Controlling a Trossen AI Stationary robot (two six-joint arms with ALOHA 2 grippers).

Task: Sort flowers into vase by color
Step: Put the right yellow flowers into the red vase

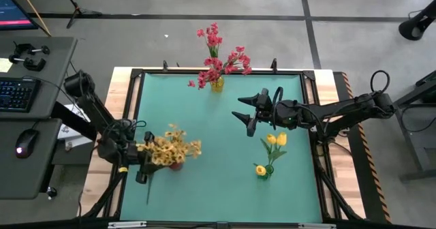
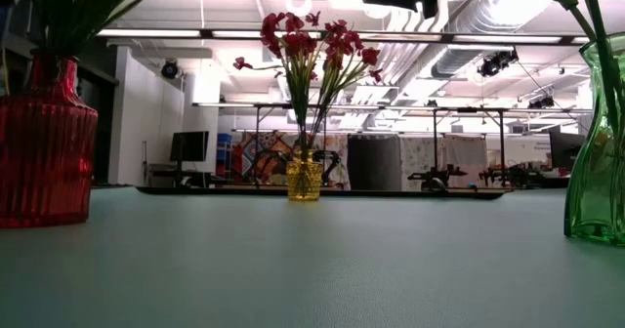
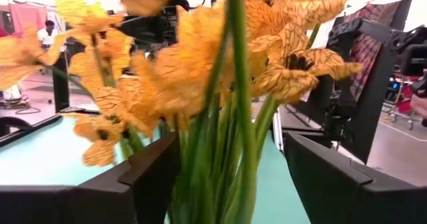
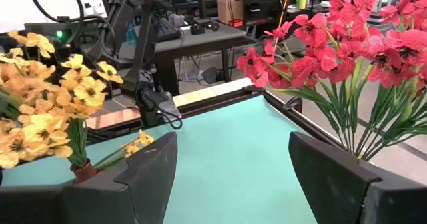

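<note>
Orange-yellow blossoms stand in a red vase near the table's left side. My left gripper is open at them; in the left wrist view its fingers stand on either side of the green stems, under the blossoms. Red-pink blossoms stand in a yellow vase at the far edge. Yellow tulip buds stand in a green vase on the right. My right gripper hangs open above mid-table, between the red-pink spray and the orange bunch.
The green mat has a raised dark rim. The low view shows the red vase at left, the yellow vase far off and the green vase at right. A desk with keyboard and mouse stands left of the table.
</note>
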